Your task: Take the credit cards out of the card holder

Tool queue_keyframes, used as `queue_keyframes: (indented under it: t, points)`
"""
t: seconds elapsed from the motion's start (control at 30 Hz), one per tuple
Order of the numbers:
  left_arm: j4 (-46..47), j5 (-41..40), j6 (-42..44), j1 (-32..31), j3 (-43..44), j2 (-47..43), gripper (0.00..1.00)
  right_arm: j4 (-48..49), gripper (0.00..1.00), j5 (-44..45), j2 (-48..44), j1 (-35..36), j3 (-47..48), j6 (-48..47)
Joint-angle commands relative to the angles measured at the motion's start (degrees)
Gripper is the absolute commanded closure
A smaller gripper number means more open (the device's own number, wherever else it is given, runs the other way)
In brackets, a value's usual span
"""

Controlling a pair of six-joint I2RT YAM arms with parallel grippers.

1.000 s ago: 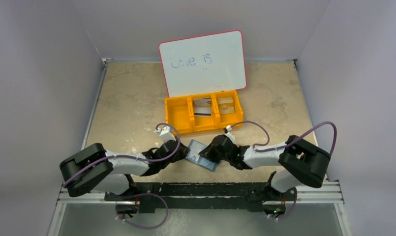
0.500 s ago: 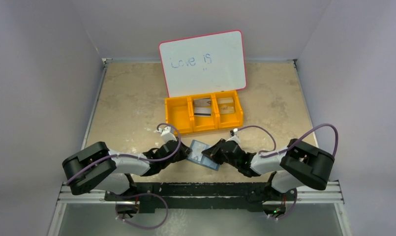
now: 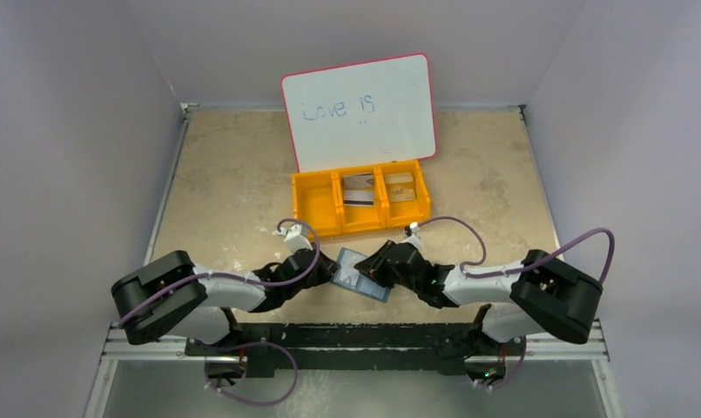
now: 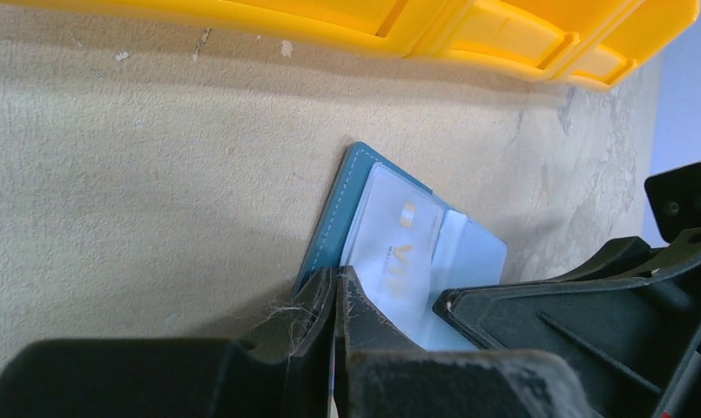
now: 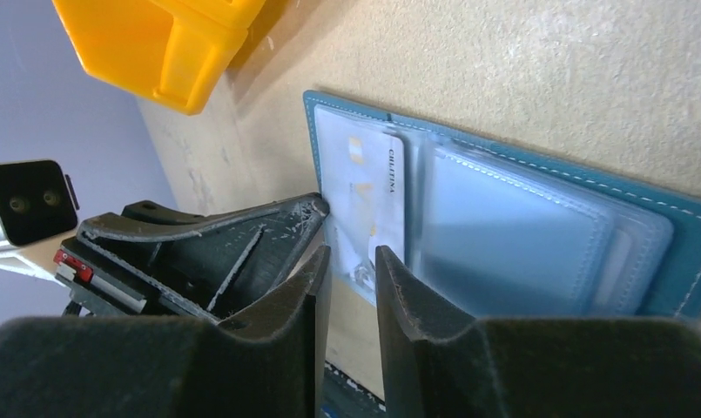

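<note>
Since a second ago the right arm is swinging its shoulder end out to the right, away from the orange bin, while the right gripper is staying just in front of the bin with its fingers a little more spread. The left arm and the card holder are lying where they were.

We are counting two arms, two grippers, one card holder, one bin with three compartments and one whiteboard leaning behind the bin. The card holder is lying open and flat on the table, just in front of the bin, between the two grippers. One pale credit card is sitting in its end pocket. Several more are lying in the bin, in the middle and right compartments.

The left gripper is pressed together, its tips touching the edge of the card holder on the side away from the right arm. The right gripper's fingers are standing slightly apart, with the near end of the pocketed card showing in the gap.

We cannot tell whether either finger is touching that card, nor whether further cards are lying under those in the bin. The grippers are covering part of the card holder in the overhead view.
</note>
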Motion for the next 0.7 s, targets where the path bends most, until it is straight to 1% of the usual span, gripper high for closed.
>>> queue_keyframes:
  t: [0.0, 0.17, 0.4, 0.5, 0.57, 0.67]
  points:
    - [-8.5, 2.2, 0.6, -0.7, -2.4, 2.0, 1.00, -3.5, 0.71, -1.0, 0.1, -0.2, 1.4, -1.0]
    - [-8.6, 2.3, 0.6, -0.6, -2.5, 2.2, 1.00, -5.6, 0.70, -1.8, 1.5, -0.1, 1.5, 1.4]
    - [-8.8, 2.2, 0.5, -0.7, -2.5, 2.3, 1.00, -4.3, 0.68, -1.6, 3.3, -0.3, 1.0, 2.6]
    - [-8.4, 2.3, 0.2, -0.7, -2.8, 2.5, 1.00, 0.2, 0.69, -2.1, 5.8, -0.7, -0.5, 3.5]
    - [-8.3, 2.4, 0.2, -0.8, -2.8, 2.9, 1.00, 5.5, 0.70, -3.5, 7.0, -1.7, -3.5, 4.7]
    - [-7.3, 2.6, -0.1, -0.7, -3.1, 3.6, 1.00, 13.4, 0.72, -3.2, 7.6, -1.9, -7.5, 6.6]
